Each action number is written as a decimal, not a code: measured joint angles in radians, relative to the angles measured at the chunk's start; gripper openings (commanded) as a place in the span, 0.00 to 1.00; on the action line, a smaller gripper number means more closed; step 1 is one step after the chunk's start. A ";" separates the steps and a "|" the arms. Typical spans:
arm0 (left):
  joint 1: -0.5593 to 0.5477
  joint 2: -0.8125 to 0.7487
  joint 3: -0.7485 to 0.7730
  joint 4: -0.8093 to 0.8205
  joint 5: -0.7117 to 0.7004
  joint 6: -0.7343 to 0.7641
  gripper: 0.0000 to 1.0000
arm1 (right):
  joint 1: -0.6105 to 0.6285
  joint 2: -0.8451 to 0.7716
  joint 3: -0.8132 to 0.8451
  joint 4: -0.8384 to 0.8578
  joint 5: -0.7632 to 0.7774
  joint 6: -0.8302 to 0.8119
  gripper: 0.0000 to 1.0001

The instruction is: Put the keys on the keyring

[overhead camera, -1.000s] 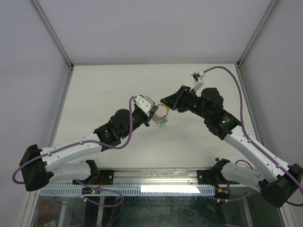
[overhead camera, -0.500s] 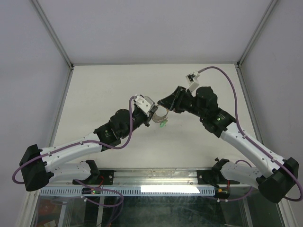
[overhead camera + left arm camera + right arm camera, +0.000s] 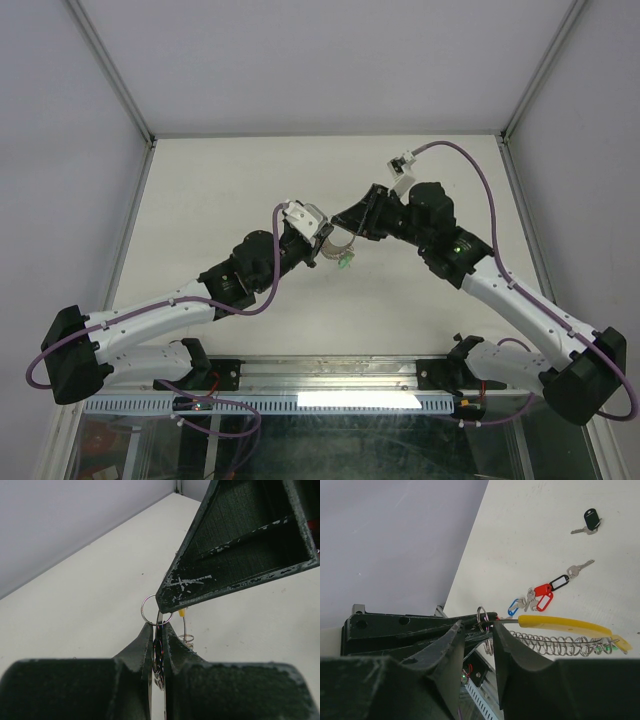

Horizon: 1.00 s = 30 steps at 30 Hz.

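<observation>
My left gripper (image 3: 158, 626) is shut on the keyring (image 3: 142, 611), a small silver wire ring whose loop sticks up past the fingertips. My right gripper (image 3: 476, 626) is open by a narrow gap. It straddles the keyring (image 3: 482, 614) and the tip of the left gripper (image 3: 420, 625). In the top view the two grippers (image 3: 325, 243) (image 3: 346, 215) meet above the table's middle. A yellow plastic piece (image 3: 565, 625) with a metal stem reaches to the ring. Several keys lie on the table: red-tagged (image 3: 542, 594), blue-tagged (image 3: 512, 606), black-tagged (image 3: 560, 581).
A silver coil spring (image 3: 555, 644) with a green end (image 3: 343, 262) hangs by the yellow piece. A key with a black fob (image 3: 590, 519) and a bare silver key (image 3: 581, 568) lie farther out. Grey walls close in the white table (image 3: 230, 190) on three sides.
My right gripper has moved left, closer to the left gripper, and its jaws have narrowed around the keyring. The left arm has held still, shut on the ring.
</observation>
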<state>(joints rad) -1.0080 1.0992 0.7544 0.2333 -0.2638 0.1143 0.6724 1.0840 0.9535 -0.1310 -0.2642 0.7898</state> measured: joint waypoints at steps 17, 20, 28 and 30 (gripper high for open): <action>0.000 0.000 0.000 0.000 -0.001 0.000 0.00 | 0.006 0.019 0.000 0.014 -0.030 0.013 0.19; 0.000 0.000 0.000 0.000 -0.001 0.000 0.00 | 0.007 0.019 0.000 0.015 -0.032 0.013 0.18; 0.000 0.000 0.000 0.000 -0.001 0.000 0.00 | 0.008 0.023 0.000 0.014 -0.031 0.013 0.16; 0.000 0.000 0.000 0.000 -0.001 0.000 0.00 | 0.008 0.023 0.000 0.013 -0.030 0.012 0.12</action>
<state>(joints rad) -1.0080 1.0992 0.7544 0.2333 -0.2646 0.1143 0.6800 1.1069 0.9535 -0.1177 -0.2939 0.8017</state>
